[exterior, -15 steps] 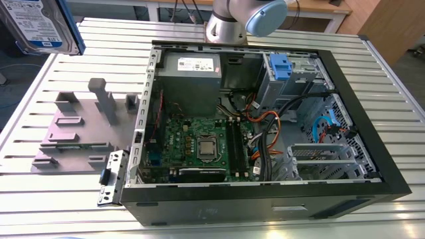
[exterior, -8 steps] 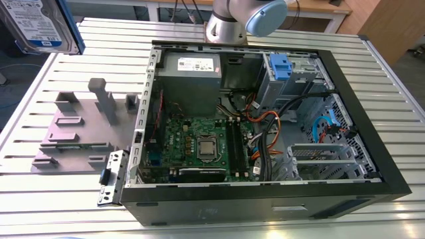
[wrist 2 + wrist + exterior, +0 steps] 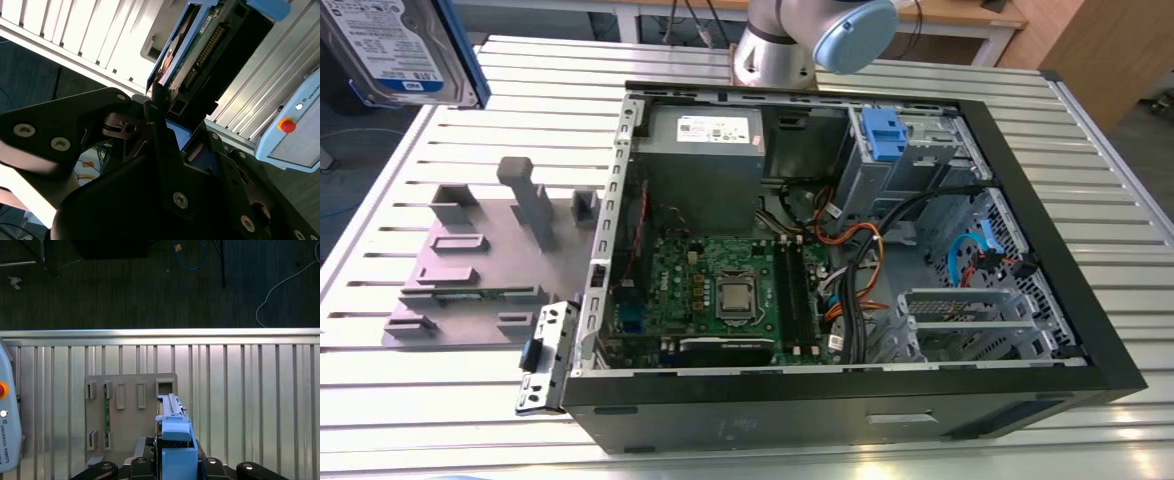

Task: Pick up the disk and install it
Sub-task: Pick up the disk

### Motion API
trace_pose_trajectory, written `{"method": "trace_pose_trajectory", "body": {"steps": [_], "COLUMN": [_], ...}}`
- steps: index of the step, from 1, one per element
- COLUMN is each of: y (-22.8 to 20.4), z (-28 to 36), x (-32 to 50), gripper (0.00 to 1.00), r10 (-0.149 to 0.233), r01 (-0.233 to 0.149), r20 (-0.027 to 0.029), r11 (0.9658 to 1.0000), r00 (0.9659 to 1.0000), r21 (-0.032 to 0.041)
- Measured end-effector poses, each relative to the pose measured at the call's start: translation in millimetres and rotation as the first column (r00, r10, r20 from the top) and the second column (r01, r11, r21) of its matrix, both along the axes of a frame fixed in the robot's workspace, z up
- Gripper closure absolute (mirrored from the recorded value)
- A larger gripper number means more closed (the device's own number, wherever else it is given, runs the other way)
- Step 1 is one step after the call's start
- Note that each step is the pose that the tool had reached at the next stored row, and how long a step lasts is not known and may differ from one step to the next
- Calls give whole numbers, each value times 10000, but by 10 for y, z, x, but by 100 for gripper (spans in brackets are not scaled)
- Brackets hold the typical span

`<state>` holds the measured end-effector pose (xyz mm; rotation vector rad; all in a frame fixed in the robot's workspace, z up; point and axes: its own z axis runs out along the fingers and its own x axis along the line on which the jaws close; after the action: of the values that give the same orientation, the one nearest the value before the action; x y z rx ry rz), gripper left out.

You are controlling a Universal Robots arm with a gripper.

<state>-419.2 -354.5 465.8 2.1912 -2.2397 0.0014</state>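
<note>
One gripper pinches the disk tight between its jaws — the disk's long axis runs straight out ahead of them, away from the wrist. It hangs over the grey fixture, well apart from the open case.

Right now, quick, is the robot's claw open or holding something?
Gripper: closed, holding the flat silver metal disk with blue plastic rails.

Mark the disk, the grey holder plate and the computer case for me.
disk (image 3: 398,48): exterior view, its blue-and-white label.
grey holder plate (image 3: 507,265): exterior view, bare flat top.
computer case (image 3: 854,402): exterior view, black near wall.
</note>
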Motion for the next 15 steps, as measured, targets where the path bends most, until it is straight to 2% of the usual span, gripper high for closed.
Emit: {"method": "trace_pose_trajectory", "body": {"steps": [15], "y": [0], "z": [35], "x": [0], "gripper": [63], "r10": [0], "r01": [0], "r20": [1], "r11": [10000], "r00": [10000], "r21": [0]}}
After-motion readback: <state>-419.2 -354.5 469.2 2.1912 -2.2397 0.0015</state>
